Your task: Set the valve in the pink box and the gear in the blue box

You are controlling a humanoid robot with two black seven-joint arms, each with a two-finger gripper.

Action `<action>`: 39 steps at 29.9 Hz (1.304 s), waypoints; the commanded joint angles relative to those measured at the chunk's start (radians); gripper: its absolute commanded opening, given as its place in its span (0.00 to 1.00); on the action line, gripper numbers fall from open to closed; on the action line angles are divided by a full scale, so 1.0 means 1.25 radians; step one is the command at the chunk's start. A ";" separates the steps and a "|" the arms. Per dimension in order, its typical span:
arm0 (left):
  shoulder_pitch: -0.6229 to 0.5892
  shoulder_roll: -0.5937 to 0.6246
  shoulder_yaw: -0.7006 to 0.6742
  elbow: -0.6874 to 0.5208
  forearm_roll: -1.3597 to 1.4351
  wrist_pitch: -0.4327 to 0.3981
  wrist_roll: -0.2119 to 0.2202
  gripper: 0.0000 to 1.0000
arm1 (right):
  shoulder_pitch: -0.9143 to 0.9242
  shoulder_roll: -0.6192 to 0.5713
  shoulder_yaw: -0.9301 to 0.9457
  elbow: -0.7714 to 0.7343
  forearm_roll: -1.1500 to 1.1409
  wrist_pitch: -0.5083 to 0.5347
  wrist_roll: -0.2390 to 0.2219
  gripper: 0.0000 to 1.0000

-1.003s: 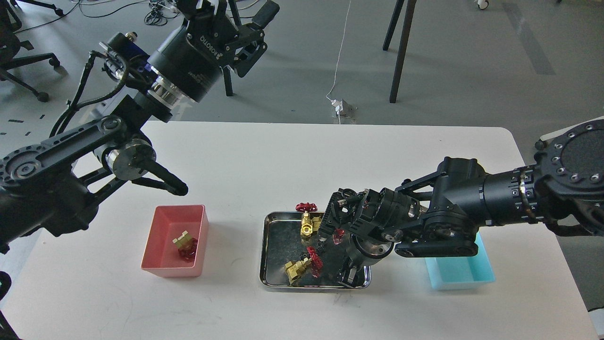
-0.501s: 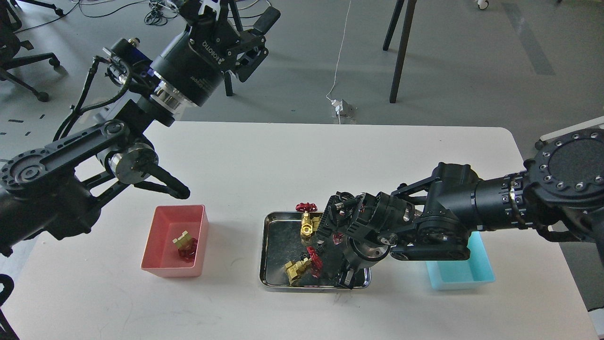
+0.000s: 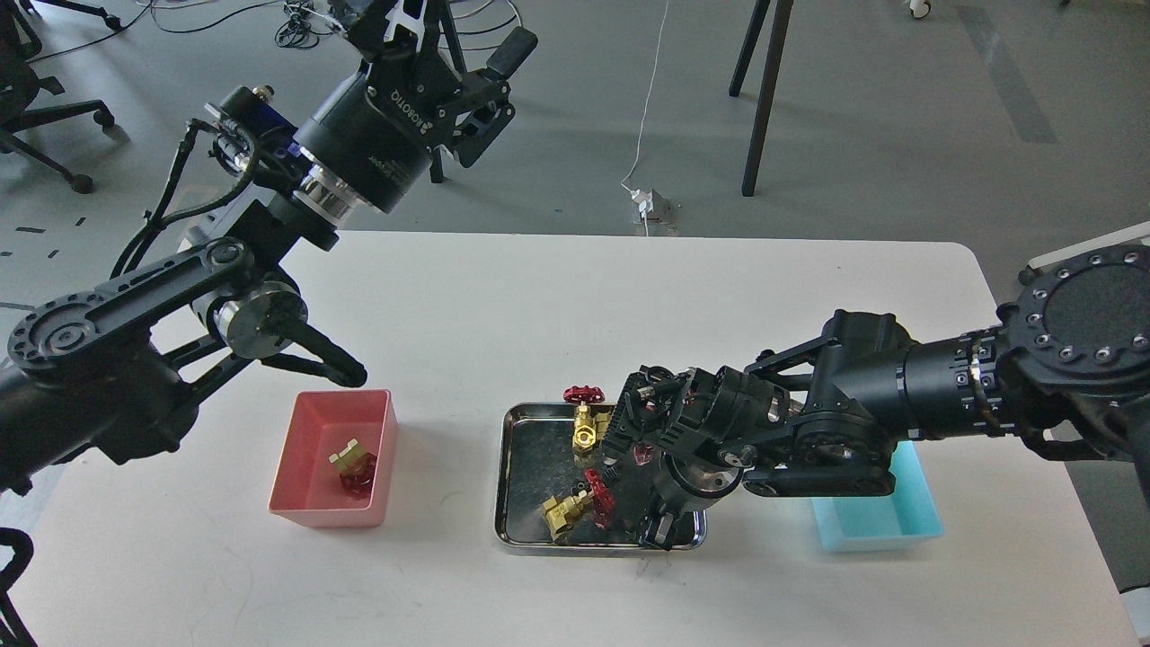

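- The right hand (image 3: pixel 629 449) hangs low over the steel tray (image 3: pixel 517 476); its fingers can't be told apart.
- Two valves (image 3: pixel 586 429) lie just left of it, a third in the pink box (image 3: pixel 310 467).
- The left hand (image 3: pixel 449 40), spread open, is raised well away from the worktop (image 3: pixel 503 305).
- The blue box (image 3: pixel 885 517) sits under the right arm.

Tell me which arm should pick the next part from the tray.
Right. Its hand is already down over the steel tray among the valves; the left hand is raised high beyond the table.

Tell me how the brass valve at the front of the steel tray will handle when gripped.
The brass valve with red handwheel looks solid metal, so probably heavy for its size. It lies tilted on the shiny steel tray, so it may slide. Its lumpy shape could twist between fingers.
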 commanded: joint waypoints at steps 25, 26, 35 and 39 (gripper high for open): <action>0.001 -0.009 0.000 0.000 0.000 -0.001 0.000 0.86 | 0.081 -0.048 0.026 0.032 0.015 0.000 -0.002 0.06; 0.001 -0.011 0.000 0.000 0.000 -0.001 0.000 0.86 | 0.096 -0.069 0.031 0.042 0.016 0.000 -0.002 0.06; 0.001 -0.060 0.000 0.004 0.002 -0.001 0.000 0.87 | 0.198 -0.487 0.023 0.232 -0.022 0.000 -0.006 0.07; 0.001 -0.083 0.000 0.005 0.005 -0.001 0.000 0.87 | 0.180 -0.602 -0.008 0.262 -0.087 0.000 -0.006 0.07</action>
